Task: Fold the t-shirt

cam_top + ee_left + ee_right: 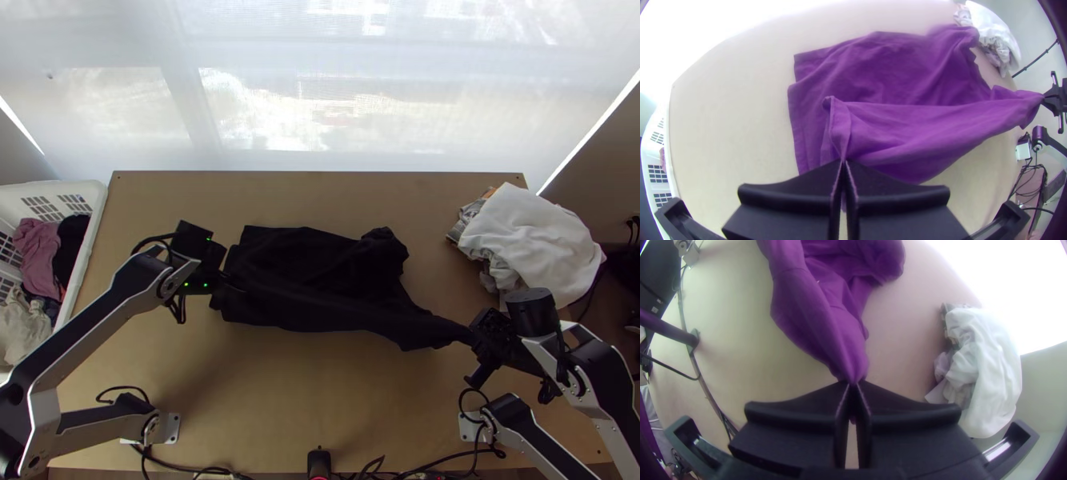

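The t-shirt, black in the top view [320, 280] and purple in the left wrist view [907, 75], lies partly folded over on the table, with creases. My left gripper [220, 272] is over its left end; in its wrist view the left gripper [843, 162] is shut on a pinched edge of the cloth. At the shirt's right my right gripper [476, 340] holds a corner drawn out into a narrow point. In its own wrist view the right gripper [853, 383] is shut on that corner of the shirt [818, 315]. Between the two grippers the front edge sags.
A white basket [90, 232] with clothes stands beyond the table's left edge. A pile of white and patterned cloths [532, 240] lies at the table's right back corner. Bare wood [320, 392] shows in front of the shirt, with cables along the near edge.
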`<state>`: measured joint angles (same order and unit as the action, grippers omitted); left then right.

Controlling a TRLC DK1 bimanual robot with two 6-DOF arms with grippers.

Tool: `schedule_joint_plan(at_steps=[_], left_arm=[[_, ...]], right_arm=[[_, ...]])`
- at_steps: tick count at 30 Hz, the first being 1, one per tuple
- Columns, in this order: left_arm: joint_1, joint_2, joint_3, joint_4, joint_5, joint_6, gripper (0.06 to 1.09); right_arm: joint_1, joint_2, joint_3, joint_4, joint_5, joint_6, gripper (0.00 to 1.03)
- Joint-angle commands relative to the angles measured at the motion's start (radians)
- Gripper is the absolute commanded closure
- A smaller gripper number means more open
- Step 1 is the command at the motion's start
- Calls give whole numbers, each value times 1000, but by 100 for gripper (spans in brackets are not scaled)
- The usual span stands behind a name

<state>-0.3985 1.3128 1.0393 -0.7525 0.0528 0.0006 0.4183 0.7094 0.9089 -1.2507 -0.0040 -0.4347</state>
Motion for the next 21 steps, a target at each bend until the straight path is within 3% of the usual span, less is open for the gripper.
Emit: schedule_joint_plan(at_steps=[1,6,12,21], left_arm=[[73,-244,22,-136,5,55,105],[130,-374,53,-163,9,87,105],[233,-385,237,-173,28,124,105],[279,-431,375,-117,36,108,105]], right_arm=[[4,52,105,7,1,-6,100],[8,131,282,5,1,-10,100],[8,249,532,-10,10,-12,100],[11,282,677,-12,27,-7,100]])
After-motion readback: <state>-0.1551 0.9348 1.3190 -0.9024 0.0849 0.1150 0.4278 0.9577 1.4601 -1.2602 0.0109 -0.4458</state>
